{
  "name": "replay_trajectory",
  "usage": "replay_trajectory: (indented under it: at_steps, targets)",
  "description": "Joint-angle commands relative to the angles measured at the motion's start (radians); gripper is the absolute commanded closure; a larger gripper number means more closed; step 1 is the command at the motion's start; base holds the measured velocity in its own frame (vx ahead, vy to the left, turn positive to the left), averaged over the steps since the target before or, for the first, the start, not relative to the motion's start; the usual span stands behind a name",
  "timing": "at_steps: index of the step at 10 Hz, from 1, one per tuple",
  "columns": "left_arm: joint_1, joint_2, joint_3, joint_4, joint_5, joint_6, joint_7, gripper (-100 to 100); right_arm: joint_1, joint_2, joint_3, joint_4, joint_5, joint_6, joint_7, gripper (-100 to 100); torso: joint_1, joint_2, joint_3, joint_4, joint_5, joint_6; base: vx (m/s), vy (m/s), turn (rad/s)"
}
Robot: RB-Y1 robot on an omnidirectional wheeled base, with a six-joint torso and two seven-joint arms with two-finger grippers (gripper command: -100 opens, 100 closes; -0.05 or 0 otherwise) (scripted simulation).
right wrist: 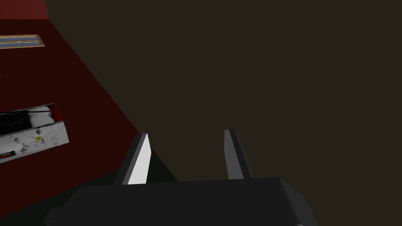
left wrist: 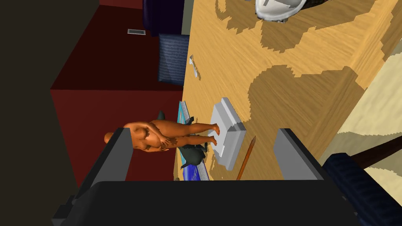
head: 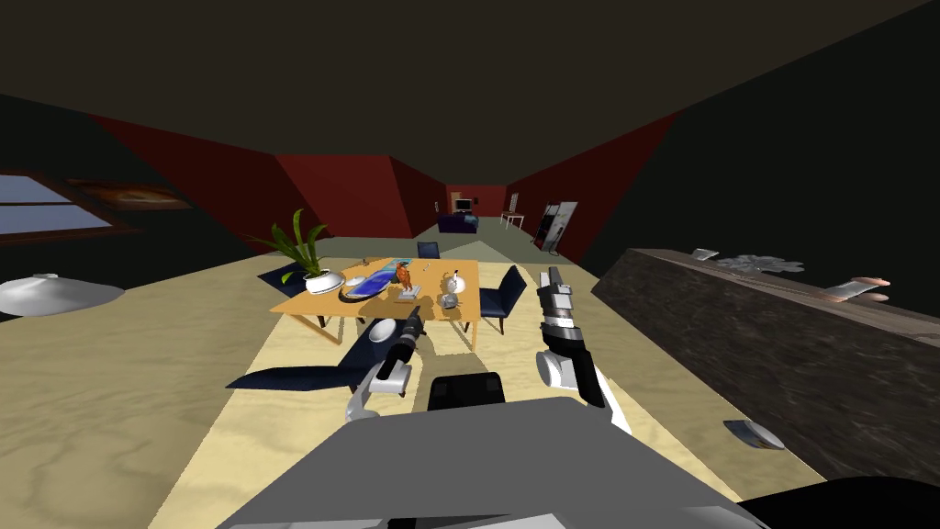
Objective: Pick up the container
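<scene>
Seemingly, grey container on table; ahead of spread left pincer

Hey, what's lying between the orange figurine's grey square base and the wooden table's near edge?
A thin brown stick lies on the wooden table, close beside the grey square base, seen in the left wrist view.

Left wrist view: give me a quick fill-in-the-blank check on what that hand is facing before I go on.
1. The figurine standing on the grey base is ___ in colour.
2. The left hand has its fingers ___.
3. The thin brown stick lies on the wooden ___ beside the base.
Missing words: orange; open; table.
</scene>
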Motion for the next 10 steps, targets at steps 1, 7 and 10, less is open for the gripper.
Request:
replay_trajectory:
  at_steps: [1, 7, 10]
  targets:
    - [-0.032, -0.006, -0.004, 0.05, 0.016, 0.043, 0.006, -100, 0.0, 0.0, 0.0, 0.0, 0.0, 0.0, 0.0, 0, 0.0, 0.0, 0.0, 0.0, 0.0, 0.0, 0.068, -0.007, -0.059]
    - [-0.108, -0.036, -0.019, 0.192, 0.071, 0.135, 0.012, -100, 0.0, 0.0, 0.0, 0.0, 0.0, 0.0, 0.0, 0, 0.0, 0.001, 0.0, 0.0, 0.0, 0.0, 0.068, -0.016, -0.066]
    - [-0.144, -0.062, -0.026, 0.254, 0.105, 0.179, 0.011, -100, 0.0, 0.0, 0.0, 0.0, 0.0, 0.0, 0.0, 0, -0.001, -0.001, 0.0, 0.0, 0.0, 0.0, 0.08, -0.015, -0.091]
